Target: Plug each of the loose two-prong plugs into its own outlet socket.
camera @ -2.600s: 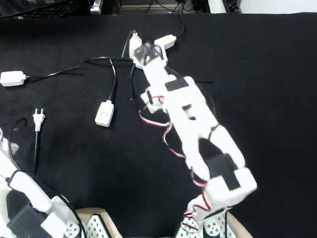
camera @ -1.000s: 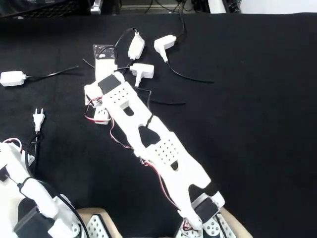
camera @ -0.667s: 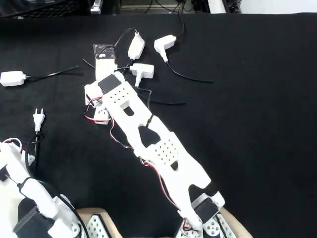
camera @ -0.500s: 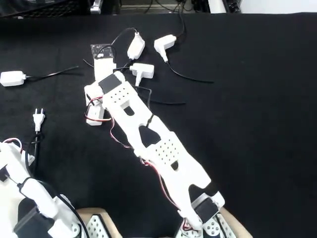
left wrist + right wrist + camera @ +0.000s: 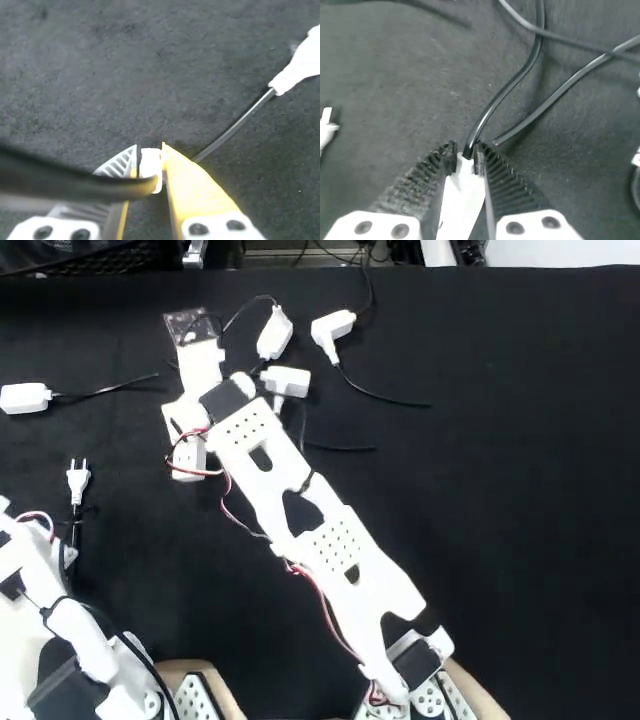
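My right gripper (image 5: 189, 443) is left of the table's middle, shut on a white outlet socket (image 5: 461, 192). Its black cord (image 5: 512, 85) runs away between the fingers. In the high view the socket (image 5: 190, 457) peeks out beside the arm. A white two-prong plug (image 5: 77, 478) lies at the left, and its cord (image 5: 74, 515) leads toward my left arm at the near left corner. My left gripper (image 5: 150, 165) is shut on a small white piece on that cord. The plug (image 5: 302, 65) lies farther off on the cloth.
Another white socket (image 5: 25, 397) with a cord lies at the far left. Three white plug and socket pieces (image 5: 285, 382) (image 5: 275, 335) (image 5: 333, 327) with tangled black cords sit at the back centre. The far right of the black cloth (image 5: 520, 440) holds nothing.
My right arm, earlier at the back cluster, has come to the socket, closed on it and dragged it left and toward the back. My left arm has shifted a little right.
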### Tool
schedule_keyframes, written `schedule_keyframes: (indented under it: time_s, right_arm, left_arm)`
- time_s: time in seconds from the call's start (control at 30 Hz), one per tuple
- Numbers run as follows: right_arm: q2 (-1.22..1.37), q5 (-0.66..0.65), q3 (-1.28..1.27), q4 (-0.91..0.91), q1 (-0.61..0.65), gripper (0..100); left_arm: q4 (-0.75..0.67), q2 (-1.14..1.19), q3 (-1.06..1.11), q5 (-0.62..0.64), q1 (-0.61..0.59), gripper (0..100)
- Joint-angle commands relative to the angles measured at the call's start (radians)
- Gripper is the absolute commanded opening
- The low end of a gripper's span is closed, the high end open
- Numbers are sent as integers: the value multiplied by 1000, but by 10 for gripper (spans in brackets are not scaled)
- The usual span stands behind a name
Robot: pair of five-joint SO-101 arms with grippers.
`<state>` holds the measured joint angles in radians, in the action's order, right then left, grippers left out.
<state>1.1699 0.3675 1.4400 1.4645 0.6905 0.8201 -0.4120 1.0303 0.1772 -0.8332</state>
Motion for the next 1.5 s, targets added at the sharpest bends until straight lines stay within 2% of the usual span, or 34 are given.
schedule_keyframes:
  time_s: [0.0,0.1,0.2,0.37,0.5,0.57,0.7,0.93,1.07,1.17,1.27,1.47]
  right_arm:
    - [-30,-20,206,97,38,11]
    - [-45,-32,231,133,57,11]
    - [-54,-64,226,138,69,11]
    - [-77,-103,228,166,72,11]
    - [-142,-98,229,192,26,11]
    - [-180,-95,229,203,-5,11]
    - [-226,-95,226,224,-23,11]
    - [-237,-101,225,238,-8,11]
    - [-239,-104,226,272,26,11]
    - [-260,-180,223,290,54,11]
    - [-288,-245,217,301,80,11]
    - [-308,-259,199,302,98,11]
  left_arm:
    - [-78,3,41,8,38,28]
    - [-86,3,44,8,41,28]
    - [-80,-3,41,3,104,28]
    - [25,-153,4,18,360,28]
    - [68,-365,39,189,636,28]
    - [66,-480,79,233,728,28]
    - [66,-712,185,233,862,28]
    - [55,-971,358,235,894,28]
    - [-3,-1046,420,235,894,28]
    - [-64,-1063,466,232,908,28]
    - [-110,-1063,504,173,946,28]
    - [-180,-1063,538,150,967,29]
